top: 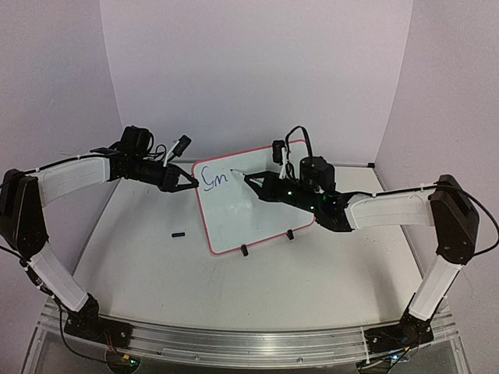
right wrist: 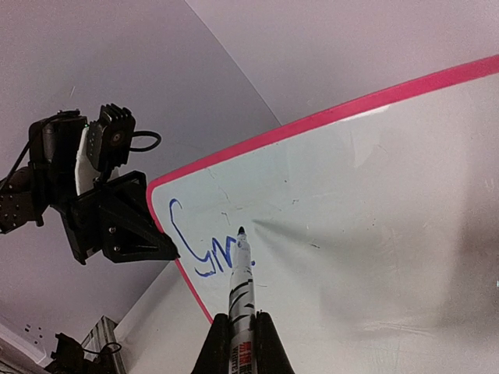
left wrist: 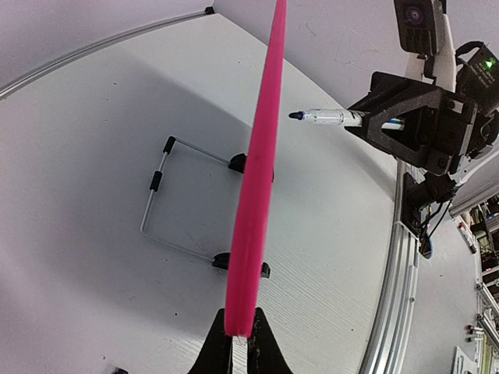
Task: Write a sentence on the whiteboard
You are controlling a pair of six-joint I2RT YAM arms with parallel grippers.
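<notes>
The whiteboard [top: 257, 202] with its red-pink frame stands tilted on two black clip feet at the middle of the table. Blue lettering "Sm" [top: 214, 179] sits in its upper left corner; it reads the same in the right wrist view as the sentence [right wrist: 204, 248]. My left gripper [top: 189, 184] is shut on the whiteboard's left edge [left wrist: 251, 226], which runs edge-on up the left wrist view. My right gripper [right wrist: 240, 331] is shut on a marker [right wrist: 242, 288]. The marker tip [top: 233, 171] sits just right of the letters, at or very near the board.
A small black marker cap [top: 179, 234] lies on the table left of the board. A wire stand [left wrist: 168, 199] rests on the table behind the board. Grey walls close in at the back and both sides. An aluminium rail [top: 234, 343] runs along the near edge.
</notes>
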